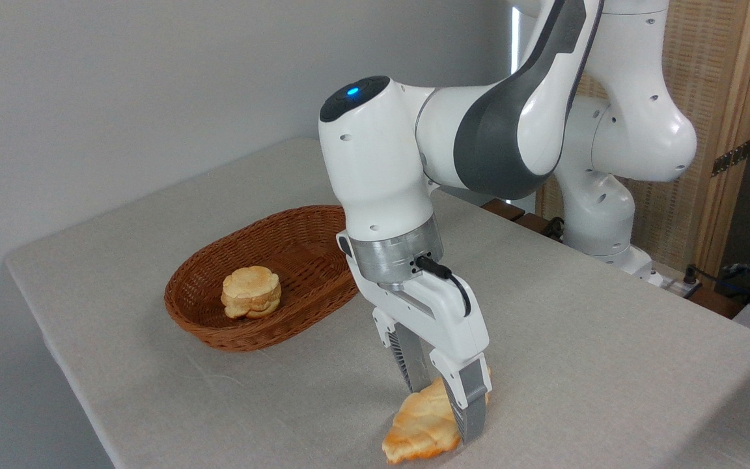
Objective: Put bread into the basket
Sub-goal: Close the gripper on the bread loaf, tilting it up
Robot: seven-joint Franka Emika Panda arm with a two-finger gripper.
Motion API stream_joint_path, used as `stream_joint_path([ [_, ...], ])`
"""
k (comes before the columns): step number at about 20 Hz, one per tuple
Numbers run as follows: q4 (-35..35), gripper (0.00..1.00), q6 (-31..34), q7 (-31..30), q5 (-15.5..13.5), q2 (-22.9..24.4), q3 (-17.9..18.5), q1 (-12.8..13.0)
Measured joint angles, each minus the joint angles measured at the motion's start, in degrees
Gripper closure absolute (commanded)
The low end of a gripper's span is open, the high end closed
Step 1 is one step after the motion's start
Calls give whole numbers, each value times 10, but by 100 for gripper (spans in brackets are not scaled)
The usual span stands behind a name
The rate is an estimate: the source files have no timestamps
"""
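Bread (422, 426) lies on the table (609, 365), the tool (443, 409) open around it.

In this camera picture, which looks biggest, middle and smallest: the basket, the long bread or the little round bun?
1. The basket, clearly the largest.
2. The long bread, partly hidden by the gripper.
3. The round bun.
The bread lies nearer the camera, so its lead over the bun is unsure.
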State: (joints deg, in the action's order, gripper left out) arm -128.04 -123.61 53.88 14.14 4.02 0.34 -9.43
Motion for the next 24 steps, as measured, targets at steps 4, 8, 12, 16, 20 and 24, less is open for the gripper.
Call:
stream_joint_path([
  [4,-4,15,-2,0,0,-1,-1,1],
  [8,-4,46,-2,0,0,-1,-1,2],
  [12,-6,81,-2,0,0,-2,-4,6],
  [16,-6,88,-2,0,1,-2,-4,11],
  [20,-6,87,-2,1,1,-2,-4,11],
  [24,-8,87,-2,1,1,-2,-5,16],
])
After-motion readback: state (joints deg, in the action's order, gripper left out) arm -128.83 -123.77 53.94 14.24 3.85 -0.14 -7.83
